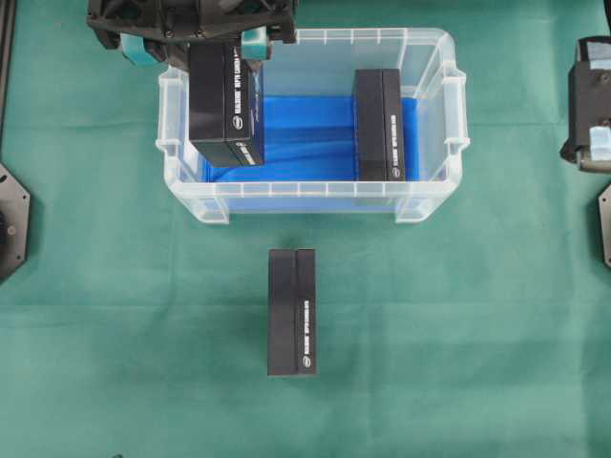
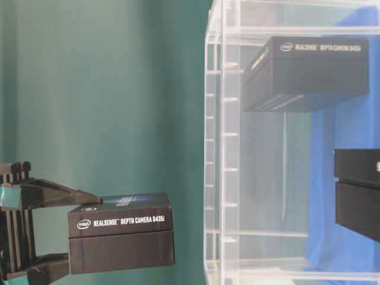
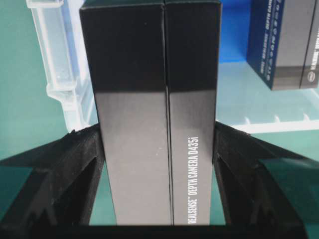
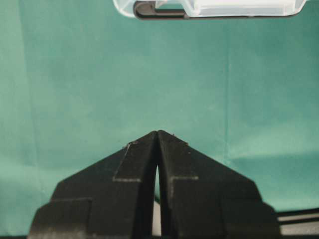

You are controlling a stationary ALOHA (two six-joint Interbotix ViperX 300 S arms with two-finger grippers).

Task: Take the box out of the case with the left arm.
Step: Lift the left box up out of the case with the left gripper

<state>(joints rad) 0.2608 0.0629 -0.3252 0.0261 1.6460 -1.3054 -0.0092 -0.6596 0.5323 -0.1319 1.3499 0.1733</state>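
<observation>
My left gripper (image 1: 198, 46) is shut on a black box (image 1: 226, 105), its fingers (image 3: 82, 154) pressing the box's two long sides (image 3: 149, 124). The held box hangs over the left end of the clear case (image 1: 315, 189), and in the table-level view it (image 2: 120, 231) is raised clear of the case's rim (image 2: 215, 148). A second black box (image 1: 379, 124) stands inside the case on the blue sheet (image 1: 305, 134). My right gripper (image 4: 157, 133) is shut on nothing, parked at the right edge (image 1: 587, 114).
A third black box (image 1: 292, 312) lies on the green cloth in front of the case. Black mounts sit at the table's left edge (image 1: 11, 219) and right edge (image 1: 603, 224). The case wall (image 4: 214, 7) shows at the top of the right wrist view.
</observation>
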